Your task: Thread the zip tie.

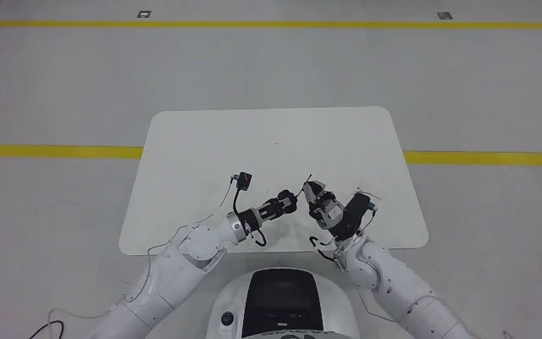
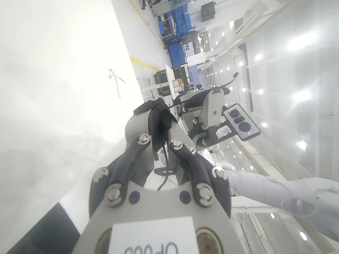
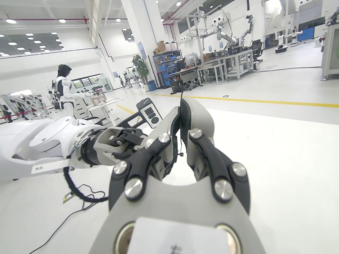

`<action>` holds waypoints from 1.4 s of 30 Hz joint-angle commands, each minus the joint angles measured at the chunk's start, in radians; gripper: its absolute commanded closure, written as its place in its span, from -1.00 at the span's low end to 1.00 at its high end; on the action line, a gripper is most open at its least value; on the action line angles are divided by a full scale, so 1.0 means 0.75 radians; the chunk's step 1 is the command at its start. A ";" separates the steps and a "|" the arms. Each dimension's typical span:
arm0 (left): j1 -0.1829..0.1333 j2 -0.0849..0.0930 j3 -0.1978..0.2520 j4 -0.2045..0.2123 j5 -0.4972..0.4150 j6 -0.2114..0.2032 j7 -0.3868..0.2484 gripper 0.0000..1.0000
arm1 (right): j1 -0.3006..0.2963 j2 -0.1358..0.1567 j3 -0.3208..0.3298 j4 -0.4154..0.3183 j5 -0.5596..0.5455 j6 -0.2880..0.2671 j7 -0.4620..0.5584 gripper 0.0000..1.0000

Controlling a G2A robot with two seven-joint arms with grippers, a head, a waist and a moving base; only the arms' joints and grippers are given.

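Note:
A thin black zip tie (image 3: pixel 182 92) sticks up past the fingertips of my right gripper (image 3: pixel 180 107), which is shut on it; the strand runs on down between the fingers. My left gripper (image 2: pixel 156 112) is shut too, with a thin black strand (image 2: pixel 166 152) hanging from its pads. In the top view both grippers hover over the front of the white table (image 1: pixel 271 144). The left gripper (image 1: pixel 290 201) and right gripper (image 1: pixel 310 193) point at each other, almost touching. Where the tie joins the two is hidden by the fingers.
Loose thin ties (image 2: pixel 116 79) lie on the table beyond the grippers, toward its right side (image 1: pixel 369 193). The table's front edge (image 1: pixel 279 252) runs just under both forearms. The far half of the table is bare.

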 commanded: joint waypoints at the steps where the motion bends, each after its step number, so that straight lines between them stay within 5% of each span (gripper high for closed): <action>1: 0.000 0.000 0.000 0.000 0.000 0.000 0.000 1.00 | 0.000 0.001 0.000 -0.001 0.000 0.000 0.000 1.00; 42: 0.000 0.000 0.000 0.000 0.000 0.000 0.000 1.00 | -0.001 0.001 0.004 0.003 -0.011 0.000 -0.008 1.00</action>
